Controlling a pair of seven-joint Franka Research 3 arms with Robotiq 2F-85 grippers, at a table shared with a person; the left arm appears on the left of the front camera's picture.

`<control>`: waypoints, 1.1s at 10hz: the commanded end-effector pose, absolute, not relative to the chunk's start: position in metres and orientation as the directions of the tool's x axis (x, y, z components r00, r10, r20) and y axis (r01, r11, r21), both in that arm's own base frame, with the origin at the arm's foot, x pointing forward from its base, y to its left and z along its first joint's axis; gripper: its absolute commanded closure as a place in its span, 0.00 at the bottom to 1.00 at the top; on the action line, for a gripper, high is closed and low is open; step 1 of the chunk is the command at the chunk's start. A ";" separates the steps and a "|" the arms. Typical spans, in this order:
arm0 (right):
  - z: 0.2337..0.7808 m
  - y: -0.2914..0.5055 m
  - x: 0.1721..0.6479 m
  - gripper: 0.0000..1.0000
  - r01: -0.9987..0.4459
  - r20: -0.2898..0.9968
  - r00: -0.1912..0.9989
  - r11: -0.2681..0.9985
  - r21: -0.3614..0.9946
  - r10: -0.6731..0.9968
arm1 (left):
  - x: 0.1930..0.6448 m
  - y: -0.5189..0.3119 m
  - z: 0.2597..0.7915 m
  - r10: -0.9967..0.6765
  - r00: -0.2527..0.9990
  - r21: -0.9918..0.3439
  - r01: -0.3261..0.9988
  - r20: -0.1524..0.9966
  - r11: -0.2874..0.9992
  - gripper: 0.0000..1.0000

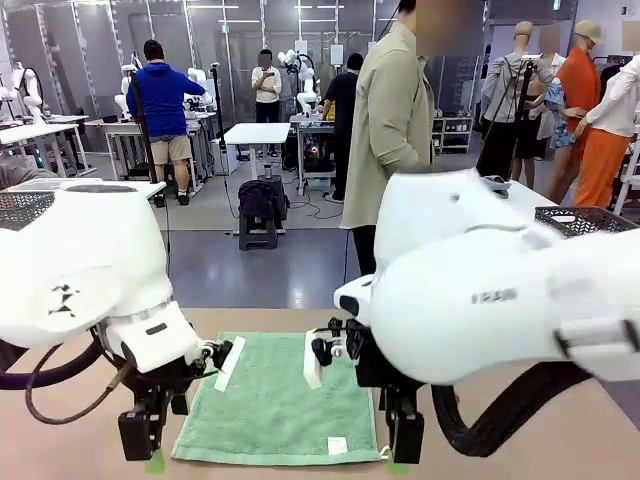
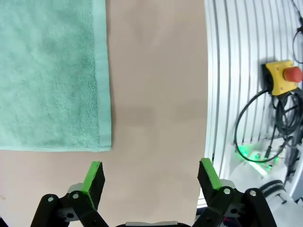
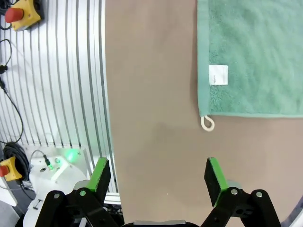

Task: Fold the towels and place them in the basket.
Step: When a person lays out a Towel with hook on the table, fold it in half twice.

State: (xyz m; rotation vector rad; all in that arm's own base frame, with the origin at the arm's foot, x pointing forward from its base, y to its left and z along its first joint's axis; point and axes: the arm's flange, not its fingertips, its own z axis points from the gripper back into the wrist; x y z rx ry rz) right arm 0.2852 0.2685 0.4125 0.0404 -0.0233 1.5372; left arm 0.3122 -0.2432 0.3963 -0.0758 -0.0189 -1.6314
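- Green towel [image 1: 275, 400]: where is it versus the claws?
- Flat on the brown tabletop [image 1: 60, 455], spread out between the two arms. Left claw [image 1: 146, 455] sits just outside its near-left corner, right claw [image 1: 398, 458] just outside its near-right corner. Neither touches it.
- Left wrist view?
- Left claw [image 2: 150, 165] is over bare tabletop [image 2: 156, 71]. Towel [image 2: 47, 71] takes the upper left, its corner just ahead of one green pad [image 2: 93, 172], with a small gap.
- Right wrist view?
- Mirror of that. Right claw [image 3: 157, 165] is over bare tabletop [image 3: 151, 71], towel [image 3: 255, 52] at upper right. Its corner is ahead of the pad [image 3: 212, 175] on that side and apart from it. White label [image 3: 218, 74] is sewn near that corner, and a pale loop [image 3: 207, 123] sticks off the corner onto the tabletop.
- Claw state?
- Both have fingers wide apart, nothing between them.
- Which way does it point, long axis?
- Edges are square with the tabletop's near edge, and the label end is nearest the robot. Long axis looks to run from the robot toward the person [image 1: 390, 130] at the far side, but the front view foreshortens it, so not certain.
- Folded?
- No, one flat layer as far as it shows.
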 end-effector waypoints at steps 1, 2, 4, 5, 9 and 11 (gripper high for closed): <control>0.380 0.277 0.303 0.00 -0.999 0.068 0.005 0.002 0.045 0.998 | 0.328 -0.241 0.376 -0.996 -0.082 0.004 0.997 0.038 -0.081 0.00; 0.370 0.279 0.308 0.00 -0.999 0.068 0.015 0.012 0.048 0.998 | 0.331 -0.238 0.370 -0.996 -0.070 0.009 0.998 0.046 -0.070 0.00; 0.355 0.282 0.312 0.00 -0.999 0.044 0.032 0.033 -0.008 0.998 | 0.336 -0.237 0.358 -0.996 -0.080 0.036 0.996 0.036 -0.079 0.00; 0.350 0.283 0.313 0.00 -0.999 0.040 0.033 0.034 -0.029 0.999 | 0.337 -0.238 0.353 -0.996 -0.078 0.039 0.996 0.033 -0.077 0.00; 0.352 0.284 0.313 0.00 -1.000 0.053 0.028 0.029 -0.005 0.998 | 0.336 -0.239 0.355 -0.997 -0.060 0.015 0.998 0.039 -0.059 0.00; 0.352 0.284 0.313 0.00 -1.000 0.053 0.028 0.029 -0.005 0.998 | 0.336 -0.239 0.355 -0.997 -0.060 0.015 0.998 0.039 -0.059 0.00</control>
